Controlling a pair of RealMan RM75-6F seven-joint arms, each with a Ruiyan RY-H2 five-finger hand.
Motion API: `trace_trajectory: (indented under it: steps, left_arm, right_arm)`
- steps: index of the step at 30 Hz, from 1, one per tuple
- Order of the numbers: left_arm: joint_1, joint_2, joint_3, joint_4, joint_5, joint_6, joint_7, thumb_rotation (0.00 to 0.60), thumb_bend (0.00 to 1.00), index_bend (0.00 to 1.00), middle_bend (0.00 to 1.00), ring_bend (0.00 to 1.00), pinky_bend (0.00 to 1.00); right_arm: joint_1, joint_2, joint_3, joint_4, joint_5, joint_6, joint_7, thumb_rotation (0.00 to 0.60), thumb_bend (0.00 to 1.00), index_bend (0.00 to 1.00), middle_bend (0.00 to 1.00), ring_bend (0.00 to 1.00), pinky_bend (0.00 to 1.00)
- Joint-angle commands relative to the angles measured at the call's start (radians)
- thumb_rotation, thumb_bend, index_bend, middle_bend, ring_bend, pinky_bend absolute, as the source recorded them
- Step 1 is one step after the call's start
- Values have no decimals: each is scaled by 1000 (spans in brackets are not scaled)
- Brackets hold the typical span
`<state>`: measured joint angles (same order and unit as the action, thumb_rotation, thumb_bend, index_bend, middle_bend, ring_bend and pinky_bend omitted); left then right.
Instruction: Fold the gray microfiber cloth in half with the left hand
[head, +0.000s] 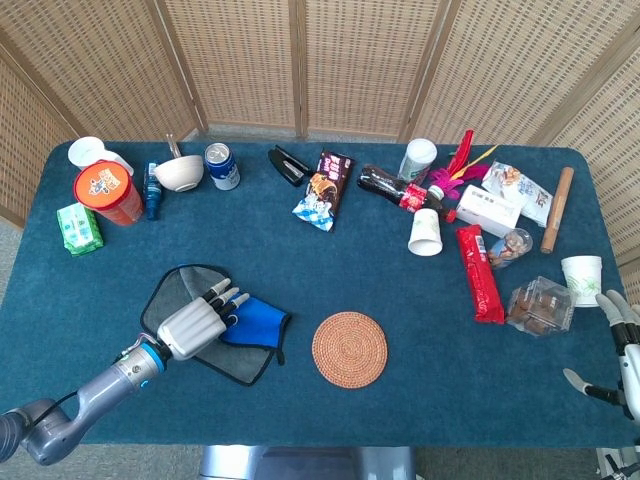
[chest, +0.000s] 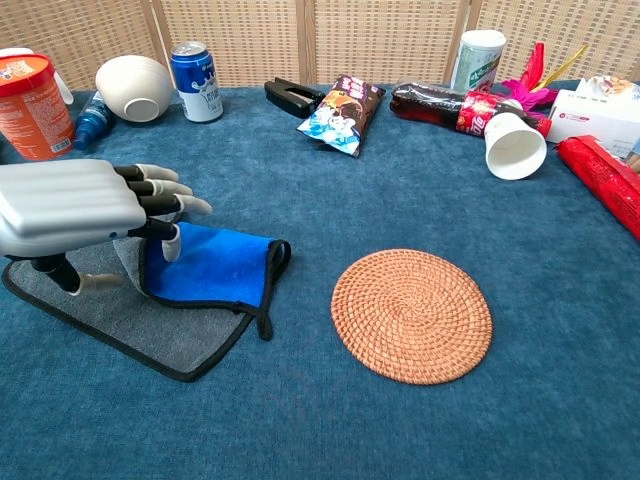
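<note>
The gray microfiber cloth (head: 236, 361) (chest: 150, 322) lies at the front left of the blue table. Its right part is turned over, showing a blue flap (head: 257, 322) (chest: 215, 265). My left hand (head: 191, 325) (chest: 68, 204) hovers palm down over the cloth's left half, fingers spread toward the flap. One fingertip (chest: 171, 243) points down at the flap's left edge, where a gray ridge stands up beneath the hand. I see nothing gripped. My right hand (head: 621, 344) hovers well above the table at its far right edge, fingers apart and empty; it shows only in the head view.
A round woven coaster (head: 349, 348) (chest: 411, 315) lies just right of the cloth. Along the back stand an orange tub (head: 107, 191), a white bowl (chest: 134, 88), a can (chest: 194, 67) and a snack bag (chest: 341, 112). Cups and packets crowd the right side.
</note>
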<state>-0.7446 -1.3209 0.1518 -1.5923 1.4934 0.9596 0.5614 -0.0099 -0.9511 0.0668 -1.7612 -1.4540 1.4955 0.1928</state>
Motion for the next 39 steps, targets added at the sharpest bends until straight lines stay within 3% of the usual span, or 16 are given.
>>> trace_trajectory:
  steps: [1,16,24,39]
  left_arm:
    - [4,-3,-2,7,5,-3,3,600,420,348,0,0,0]
    - [24,-29,-19,43,32,-13,9,600,420,452,0,0,0]
    - [32,-41,-32,53,45,-9,34,600,420,592,0,0,0]
    - [40,-26,-48,20,21,-39,28,600,423,624,0,0,0]
  right_arm:
    - [0,0,0,0,0,0,2,600,0,0,0,0,0]
    - [3,1,-5,-2,-7,-8,10,600,0,0,0,0,0]
    - [3,7,-7,-1,-12,-9,29,600,0,0,0,0,0]
    - [5,10,-10,-1,-16,-12,42,600,0,0,0,0,0]
